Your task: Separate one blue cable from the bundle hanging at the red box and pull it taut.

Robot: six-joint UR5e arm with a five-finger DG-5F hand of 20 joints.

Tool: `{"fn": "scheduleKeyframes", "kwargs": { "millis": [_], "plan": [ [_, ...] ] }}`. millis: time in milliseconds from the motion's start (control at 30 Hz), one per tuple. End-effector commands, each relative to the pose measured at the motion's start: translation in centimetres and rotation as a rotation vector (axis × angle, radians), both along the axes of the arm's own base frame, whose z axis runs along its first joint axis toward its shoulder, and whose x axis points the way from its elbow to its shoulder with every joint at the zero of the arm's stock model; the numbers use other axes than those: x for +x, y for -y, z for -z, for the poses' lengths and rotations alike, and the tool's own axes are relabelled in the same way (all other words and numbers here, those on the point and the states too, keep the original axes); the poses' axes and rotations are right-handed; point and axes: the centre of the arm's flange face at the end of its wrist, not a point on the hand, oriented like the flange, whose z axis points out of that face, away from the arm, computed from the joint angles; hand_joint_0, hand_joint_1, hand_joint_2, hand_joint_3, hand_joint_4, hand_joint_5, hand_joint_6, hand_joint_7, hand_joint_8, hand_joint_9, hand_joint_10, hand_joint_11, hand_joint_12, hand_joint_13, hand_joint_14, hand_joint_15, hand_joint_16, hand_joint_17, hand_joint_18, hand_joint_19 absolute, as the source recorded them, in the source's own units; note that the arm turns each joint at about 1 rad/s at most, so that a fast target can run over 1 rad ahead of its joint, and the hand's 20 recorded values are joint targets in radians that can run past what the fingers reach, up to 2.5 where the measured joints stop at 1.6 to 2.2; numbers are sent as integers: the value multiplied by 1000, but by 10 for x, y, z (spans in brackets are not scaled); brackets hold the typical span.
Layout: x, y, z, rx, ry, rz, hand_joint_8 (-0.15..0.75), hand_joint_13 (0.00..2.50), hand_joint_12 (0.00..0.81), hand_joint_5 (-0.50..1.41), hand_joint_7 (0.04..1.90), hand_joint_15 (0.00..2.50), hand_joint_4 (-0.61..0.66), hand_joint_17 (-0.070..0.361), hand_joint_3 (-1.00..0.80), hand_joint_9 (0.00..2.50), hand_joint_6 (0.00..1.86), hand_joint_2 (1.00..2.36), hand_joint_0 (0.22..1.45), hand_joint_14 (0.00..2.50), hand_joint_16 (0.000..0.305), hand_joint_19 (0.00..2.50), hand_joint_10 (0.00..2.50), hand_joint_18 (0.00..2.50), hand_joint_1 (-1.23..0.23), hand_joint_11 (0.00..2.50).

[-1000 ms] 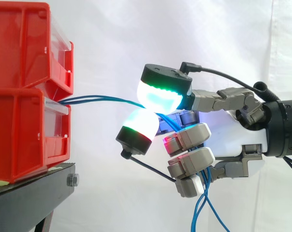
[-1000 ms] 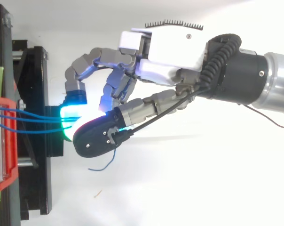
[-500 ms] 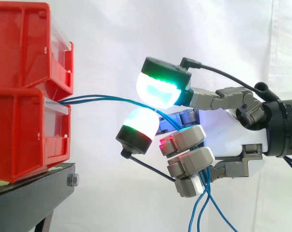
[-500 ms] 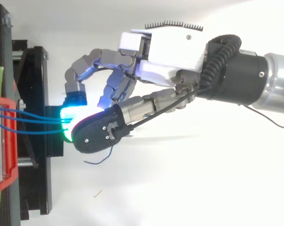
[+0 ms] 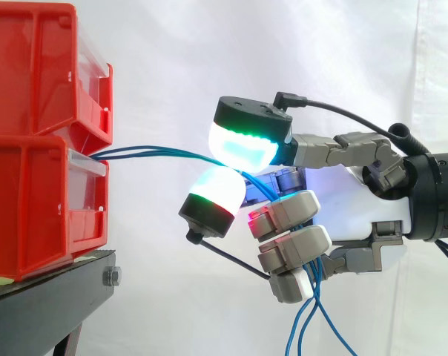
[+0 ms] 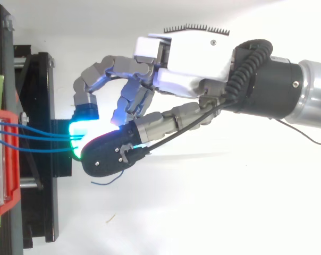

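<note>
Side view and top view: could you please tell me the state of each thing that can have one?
red bins: two, stacked on the black stand.
hand: shut on the blue cables.
blue cables: several together, spanning from the lower bin to the hand, loose ends hanging below it.

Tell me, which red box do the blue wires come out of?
The lower red box: the blue cables leave its front opening, right beneath the upper red box.

Glossy red plastic bins (image 5: 38, 148) rest on a matt black stand (image 5: 38, 304).
</note>
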Motion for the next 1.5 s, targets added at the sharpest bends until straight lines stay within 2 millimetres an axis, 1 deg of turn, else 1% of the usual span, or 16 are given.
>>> {"fn": "scheduleKeyframes", "kwargs": {
  "millis": [0,167,333,433,567,600,667,700,833,867,933,1000,1100,1200,1300,1467],
  "plan": [
    [0,0,1,0,-1,-2,286,1237,347,-149,1195,1560,-75,108,-218,1146,908,1016,657,9,48,853,182,1004,-910,1598],
    [1,0,0,0,2,0,283,1260,349,-138,1386,1571,-125,102,-347,1210,930,1011,781,12,45,864,275,1037,-975,1616],
    [0,1,1,0,1,1,285,1270,355,-134,1390,1578,-139,101,-500,1217,936,1000,815,11,45,865,312,1049,-958,1621],
    [0,0,1,0,1,-2,288,1273,355,-136,1365,1564,-142,102,-500,1212,939,1000,789,13,45,852,322,1066,-962,1613],
    [0,0,1,0,2,0,285,1269,359,-132,1310,1569,-45,103,-500,1205,932,1000,706,15,46,853,326,1066,-981,1597],
    [0,0,1,0,2,0,289,1270,356,-128,1228,1566,-8,102,-500,1216,933,1000,665,13,45,863,325,1064,-989,1587],
    [0,0,0,0,4,0,299,1276,365,-131,1238,1571,27,104,-500,1218,918,1000,596,12,46,866,337,1069,-983,1591],
    [0,0,1,0,2,0,310,1289,385,-132,1208,1570,42,110,-500,1211,915,1000,533,10,49,862,380,1091,-950,1539],
    [0,0,1,0,1,0,343,1311,417,-132,1137,1565,74,124,-500,1206,907,1000,465,5,55,838,470,1135,-833,1451],
    [0,0,1,0,2,0,352,1316,421,-132,1100,1553,73,125,-500,1207,901,1000,460,4,56,843,469,1142,-757,1438],
    [0,0,1,0,2,0,345,1314,414,-131,1042,1545,73,123,-500,1222,896,1000,472,5,55,836,410,1138,-695,1458],
    [0,0,1,0,2,0,336,1314,409,-127,1074,1541,72,120,-500,1254,880,1000,490,6,53,852,315,1128,-593,1515],
    [0,0,0,0,2,0,310,1293,374,-125,1136,1559,55,110,-500,1280,867,1000,555,8,49,883,172,1091,-539,1610],
    [0,0,2,0,-1,0,270,1279,352,-111,1207,1571,-73,105,-474,1334,863,1002,605,10,47,906,35,1070,-688,1691],
    [0,0,1,0,2,0,267,1277,351,-109,1247,1570,-68,104,-333,1343,877,1011,605,11,46,908,23,1066,-780,1719],
    [0,0,1,0,2,0,276,1289,356,-114,1290,1563,-71,107,-243,1340,890,1015,630,9,48,891,72,1080,-856,1701]
  ]
}}
